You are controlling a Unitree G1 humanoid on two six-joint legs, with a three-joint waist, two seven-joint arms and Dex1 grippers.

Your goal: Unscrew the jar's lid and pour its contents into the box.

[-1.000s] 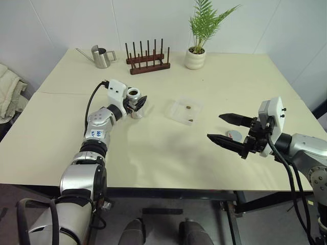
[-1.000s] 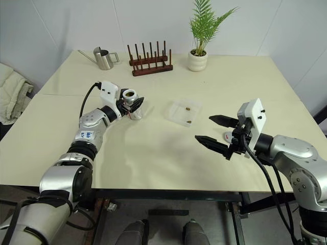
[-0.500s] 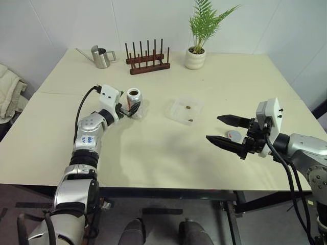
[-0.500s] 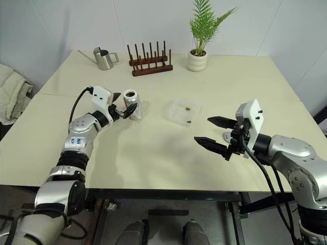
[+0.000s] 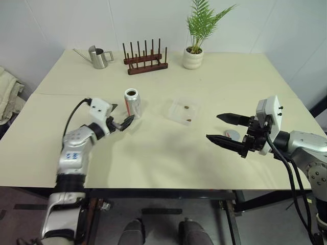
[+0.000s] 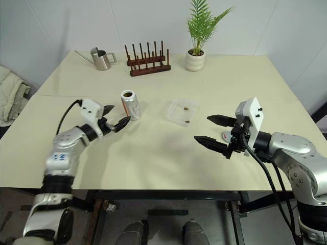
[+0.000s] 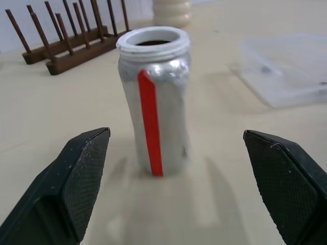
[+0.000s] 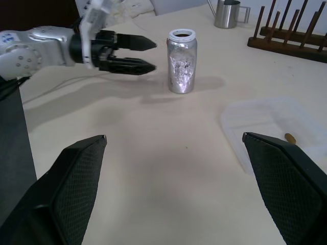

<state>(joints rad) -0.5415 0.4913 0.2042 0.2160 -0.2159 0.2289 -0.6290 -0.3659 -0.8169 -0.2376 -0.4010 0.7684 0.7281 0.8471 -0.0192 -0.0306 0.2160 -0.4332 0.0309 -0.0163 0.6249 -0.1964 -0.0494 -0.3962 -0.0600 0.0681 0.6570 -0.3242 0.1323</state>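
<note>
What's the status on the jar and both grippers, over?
Left gripper open, just short of the jar. Right gripper open, empty. Jar upright, uncapped; lid on table by right gripper. Pellets in box. Nothing in the way.

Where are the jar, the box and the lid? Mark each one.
jar (image 5: 133, 103): left eye view, on its silvery side wall.
box (image 5: 176, 113): left eye view, on the clear floor near its left rim.
lid (image 5: 233, 134): left eye view, on the grey cap's top face, between the right fingers.
</note>
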